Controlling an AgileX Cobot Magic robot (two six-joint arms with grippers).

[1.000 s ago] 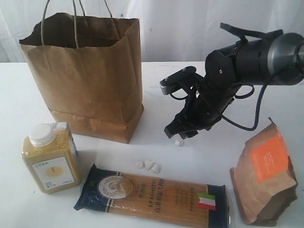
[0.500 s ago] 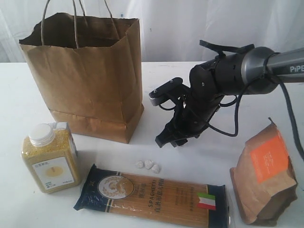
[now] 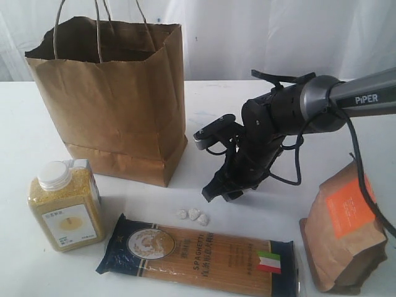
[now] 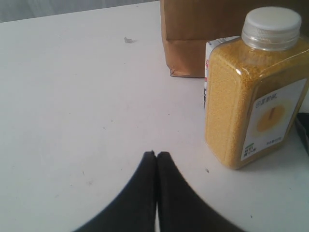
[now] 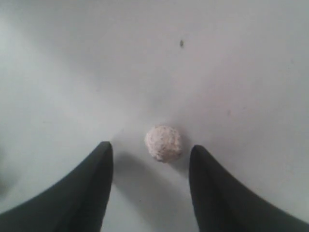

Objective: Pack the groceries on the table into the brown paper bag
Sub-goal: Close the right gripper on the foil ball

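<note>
right gripper (image 3: 218,195) hung low over the table (image 3: 18,154), in the bare stretch between the brown paper bag (image 3: 117,105) and the orange-labelled brown pouch (image 3: 346,229). jaws stood partly apart and held nothing. in the wrist view a small whitish lump (image 5: 163,143) lay on the tabletop between the fingers, touching neither. three more white lumps (image 3: 193,215) lay just beside the spaghetti packet (image 3: 198,257). left gripper (image 4: 155,153) was pinched shut and empty, near the yellow-grain bottle (image 3: 65,207), which stood upright in front of the bag. bottle, packet and pouch were all unpacked; the bag's inside was hidden. step in hand looked like a pick lined up on the lump, not on a grocery. next move would call for closing squarely on so small and round a thing, or lifting off toward the packet.
</note>
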